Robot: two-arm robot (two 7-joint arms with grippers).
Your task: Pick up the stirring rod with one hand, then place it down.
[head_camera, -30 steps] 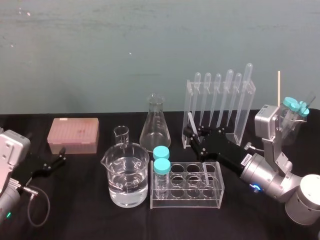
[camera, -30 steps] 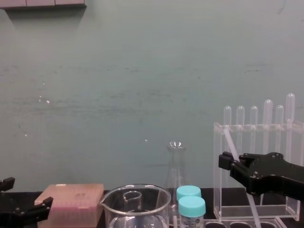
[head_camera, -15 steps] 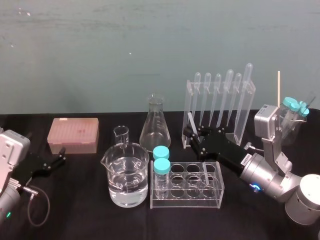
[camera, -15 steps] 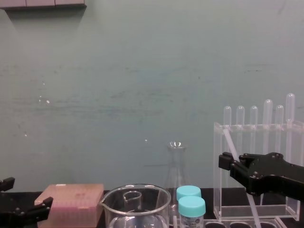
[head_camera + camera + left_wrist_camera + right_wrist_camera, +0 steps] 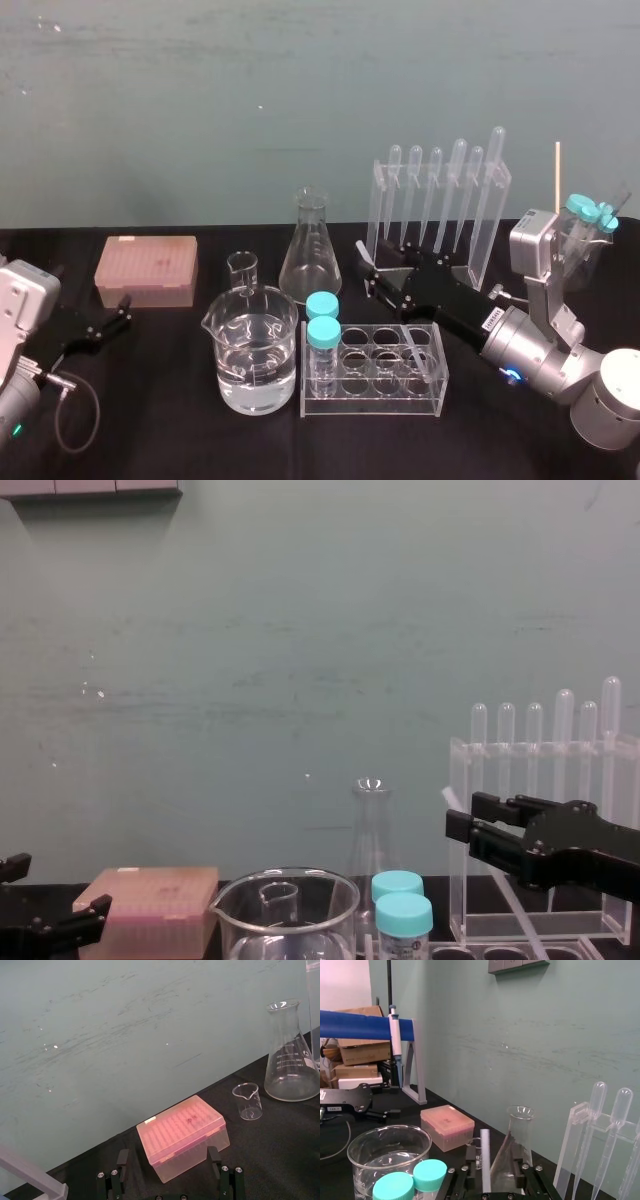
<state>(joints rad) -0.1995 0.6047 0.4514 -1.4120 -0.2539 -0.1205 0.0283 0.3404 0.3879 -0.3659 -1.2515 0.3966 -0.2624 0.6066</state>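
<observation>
Right jaws: my right gripper [image 5: 376, 277] is opening around the stirring rod [image 5: 485, 1160], which sits loosely between two black fingers a little below its upper end.
Rod position: it runs slantwise through my jaws. The short upper end pokes out past them toward the flask [image 5: 311, 255], and the long lower part drops beneath my gripper toward the tube rack [image 5: 375, 395]. Its lower end rests in the rack.
Left jaws: my left gripper [image 5: 125, 309] sits parked well apart, jaws spread and holding nothing, with the pink box [image 5: 147, 268] just beyond them.
Done: the pickup, as I judge it, since my gripper is already releasing the rod.
Left to do: finish opening and draw my gripper away, leaving the rod standing in the tube rack.
Rod material: thin, straight, translucent whitish, plain-ended and smooth. It is probably slippery and apt to roll if laid flat.
Jaw build: black, angular and hard-edged, far thicker than the rod.
Behind my right jaws: the clear rack [image 5: 378, 200], made of flat glossy panels, holds bulb-topped pipettes [image 5: 437, 190] upright.
Below my right jaws: the tube rack is clear plastic with round wells. Two blue-capped vials [image 5: 322, 332] stand at its end farthest from my gripper.
Beyond the vials: a beaker [image 5: 255, 350], round, spouted and clear, is partly filled with clear liquid.
Tabletop surface: black matte cloth.
</observation>
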